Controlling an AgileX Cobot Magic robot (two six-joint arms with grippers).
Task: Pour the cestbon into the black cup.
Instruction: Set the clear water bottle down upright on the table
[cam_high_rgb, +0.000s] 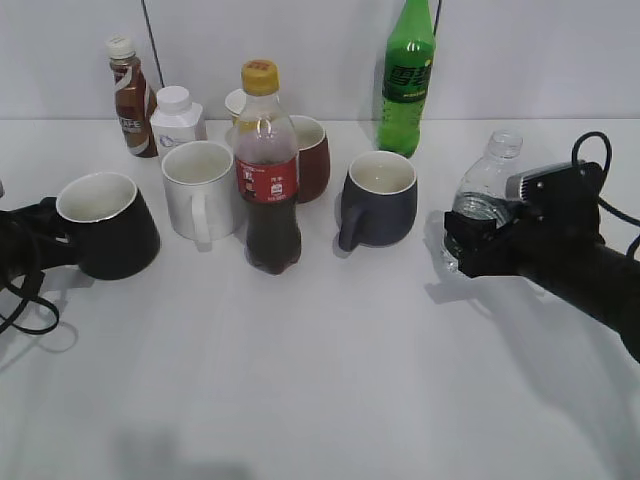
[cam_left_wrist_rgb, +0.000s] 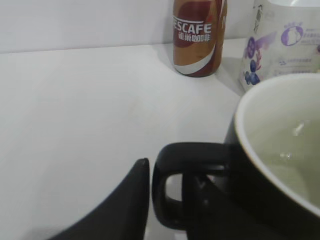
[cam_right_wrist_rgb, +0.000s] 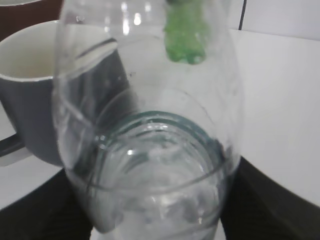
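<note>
— Gripping anything, the right gripper (cam_high_rgb: 470, 240)?
— Yes, clenched around the cestbon (cam_high_rgb: 483, 192), upright between its fingers.
— And the left gripper (cam_left_wrist_rgb: 167, 200)?
— Opening at the black cup's (cam_high_rgb: 105, 226) handle on the worktop (cam_high_rgb: 320, 360).

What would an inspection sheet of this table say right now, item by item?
Surface: white table, no spills seen.
Job's things: water bottle upright at right, cap off; black cup upright at left.
Clutter: cola bottle, white mug, grey mug, brown mug, green bottle, coffee bottle, small white bottle.
Grippers: right gripper shut on water bottle; left gripper at cup handle, one finger through the loop, grip unclear.
Cables: black cables on both arms.
Surroundings: plain white wall.
</note>
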